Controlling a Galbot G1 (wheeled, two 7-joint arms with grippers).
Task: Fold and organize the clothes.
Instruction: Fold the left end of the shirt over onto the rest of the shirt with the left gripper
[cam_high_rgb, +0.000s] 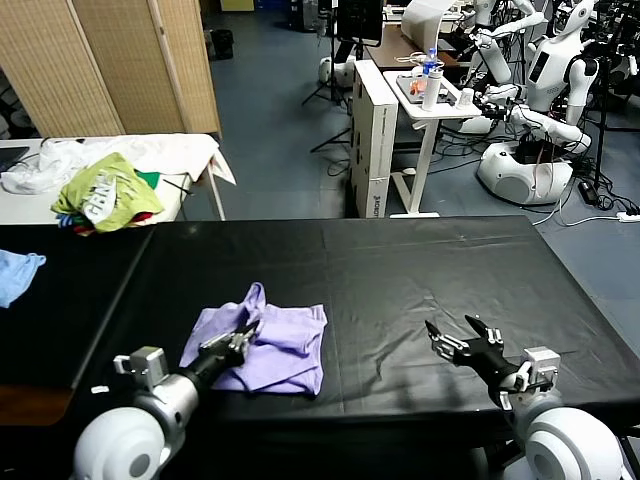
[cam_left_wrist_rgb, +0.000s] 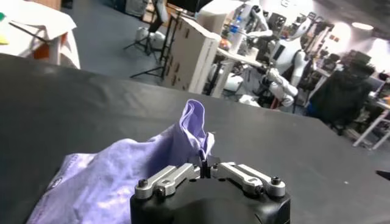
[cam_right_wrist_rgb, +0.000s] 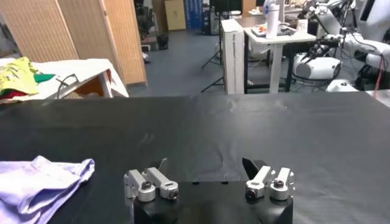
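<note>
Step in hand, as judged: a fold in progress. The T-shirt (cam_high_rgb: 262, 343) lies crumpled and part-folded on the black desk (cam_high_rgb: 400, 290), toward the near-left of it, in front of the robot's left side. One flap of it stands up in a peak above the rest.

The left claw (cam_high_rgb: 243, 336) sits on the shirt's near-left part with its jaws closed narrow on a pinch of the lavender fabric; the left wrist view shows the cloth (cam_left_wrist_rgb: 122, 176) bunched right at the fingertips and rising past them.

The right claw (cam_high_rgb: 463, 340) hovers just above bare desk on the right, well apart from the shirt, jaws spread wide and holding nothing. It looks idle.

Next move, as judged: carry the pinched edge across and lay it flat over the rest of the shirt, then release. The thin fabric is likely to drag and wrinkle, so the pull should be low and even. The right claw may need to come across to pin or take the far side.

Around: a yellow-green garment heap (cam_high_rgb: 105, 195) on a white side table (cam_high_rgb: 190, 150) beyond the desk's far-left; a light blue cloth (cam_high_rgb: 18, 273) at the desk's left edge. Neither lies near the shirt. A screen (cam_high_rgb: 130, 65) and other robots (cam_high_rgb: 545, 100) stand behind. Nothing blocks the fold path.
</note>
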